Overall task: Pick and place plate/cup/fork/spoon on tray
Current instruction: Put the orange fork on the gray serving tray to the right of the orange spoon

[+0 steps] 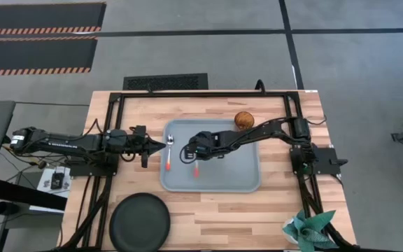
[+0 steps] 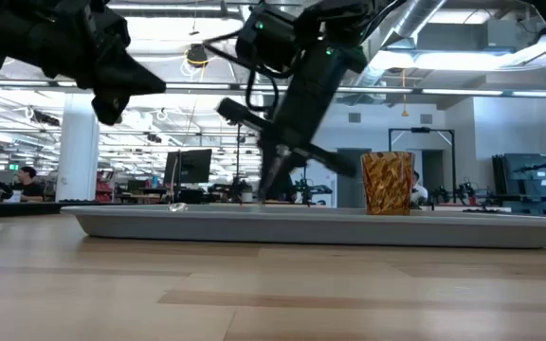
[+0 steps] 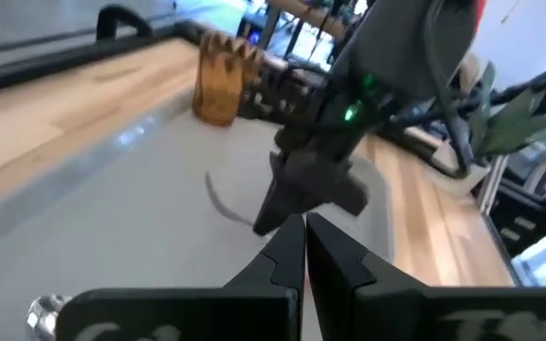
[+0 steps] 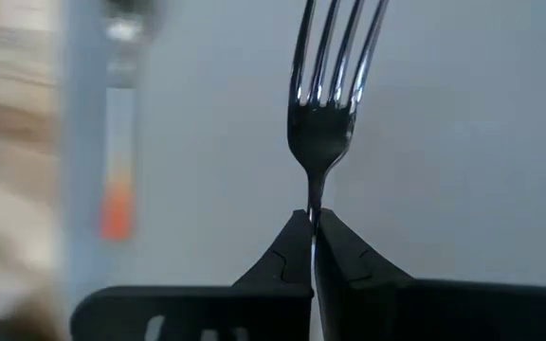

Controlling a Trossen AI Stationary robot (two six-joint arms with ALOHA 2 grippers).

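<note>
One tray (image 1: pixel 243 178) sits mid-counter (image 1: pixel 271 210), and on it lie one spoon (image 1: pixel 170 152) along its left edge and one fork (image 4: pixel 330 104), with one cup (image 1: pixel 243 120) on the tray at its far right corner and one plate (image 1: pixel 140 220) off the tray near the counter's front-left corner. The right gripper (image 1: pixel 189 152) is low over the tray's left half, its jaws pinched narrow on the fork's neck. The left gripper (image 1: pixel 161 146) hovers at the tray's left edge beside the spoon, jaws pressed together holding nothing.
</note>
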